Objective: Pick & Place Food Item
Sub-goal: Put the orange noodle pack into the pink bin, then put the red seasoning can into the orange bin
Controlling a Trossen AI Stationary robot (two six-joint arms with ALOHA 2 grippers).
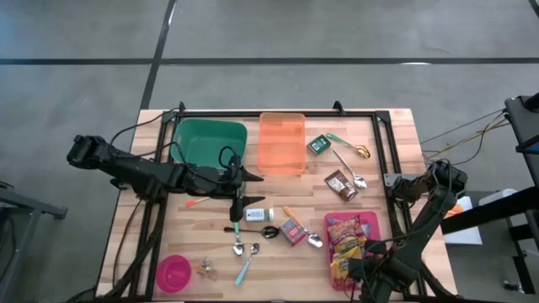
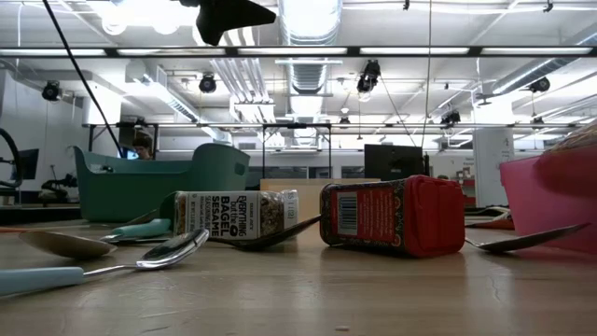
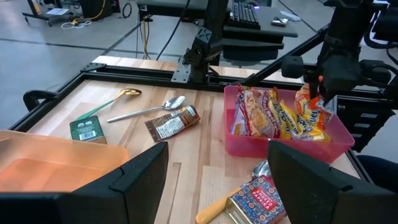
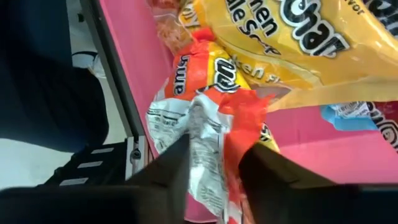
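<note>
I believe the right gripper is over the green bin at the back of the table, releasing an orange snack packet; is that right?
Not quite: the right gripper is over the pink bin at the table's front right, as the high view shows. The orange snack packet is right.

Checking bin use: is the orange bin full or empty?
Empty. The orange bin shows only its bare floor from above; the snack packets sit in the pink bin.

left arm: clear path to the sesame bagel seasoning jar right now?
Probably yes. The left tool hovers open right beside the seasoning jar, with nothing between them. The black spoon lies close by the jar, so a low approach might nudge it.
</note>
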